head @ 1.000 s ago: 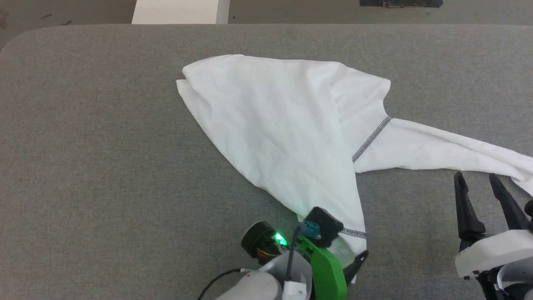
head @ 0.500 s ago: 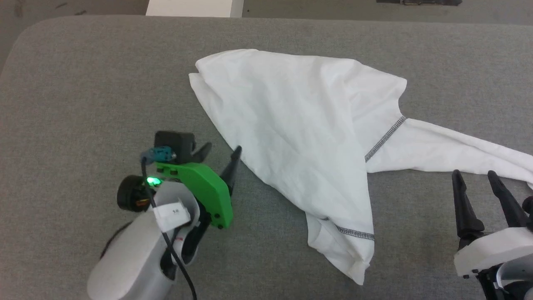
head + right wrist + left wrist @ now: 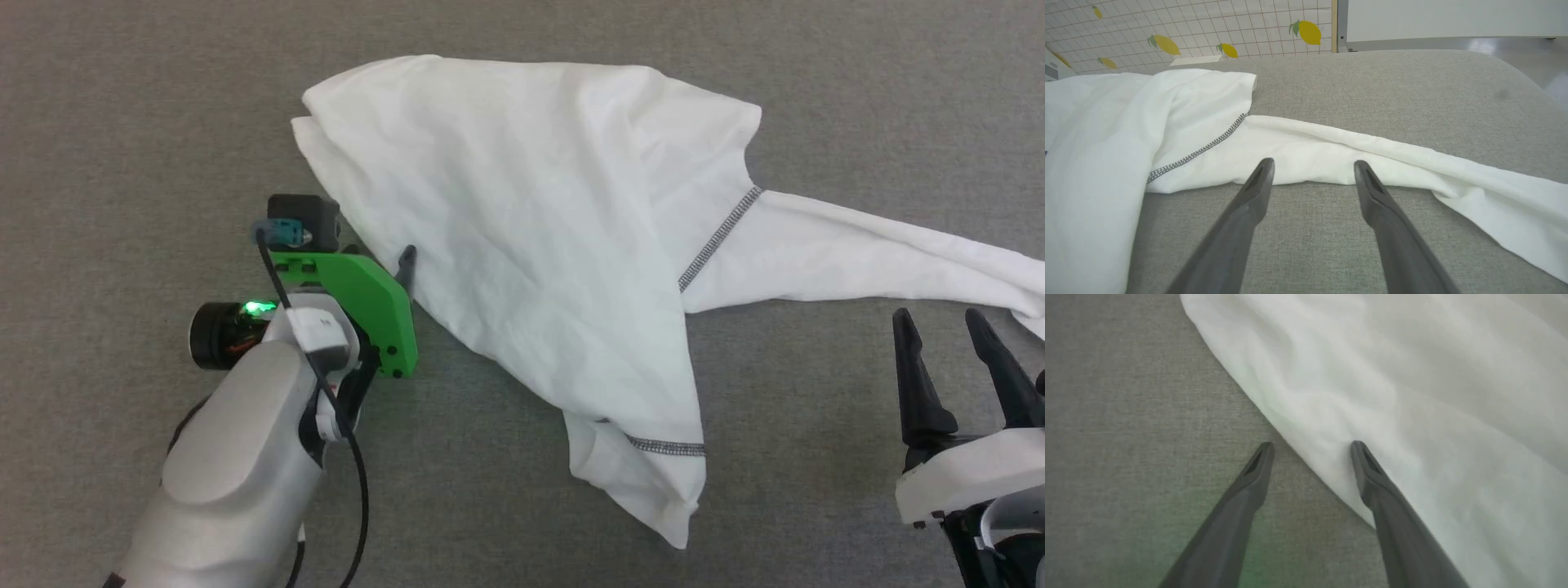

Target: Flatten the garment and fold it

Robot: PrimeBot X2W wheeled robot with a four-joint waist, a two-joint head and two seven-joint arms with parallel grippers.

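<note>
The white long-sleeved shirt [image 3: 531,229] lies crumpled mid-table on the grey table [image 3: 122,122]. Its sleeve [image 3: 882,253] is cut off at the right. The left gripper [image 3: 1311,446], fingers apart, spans the shirt's left edge; whether it touches is unclear. The right gripper [image 3: 937,318], also spread and empty, is near the sleeve.

**Garment lies bunched, not flat**

You've got the garment [image 3: 531,229] lying loose on the grey table [image 3: 122,122]. It is thin white fabric. The body is doubled over itself into a rough triangle, broad toward the table's far side and tapering to a limp point toward the near side. One sleeve [image 3: 882,253] trails out low toward the table's right, running past the edge of the head view. A dark zigzag seam [image 3: 718,237] marks the shoulder join. A stitched hem [image 3: 665,446] crosses the near point. Soft wrinkles throughout.
</note>
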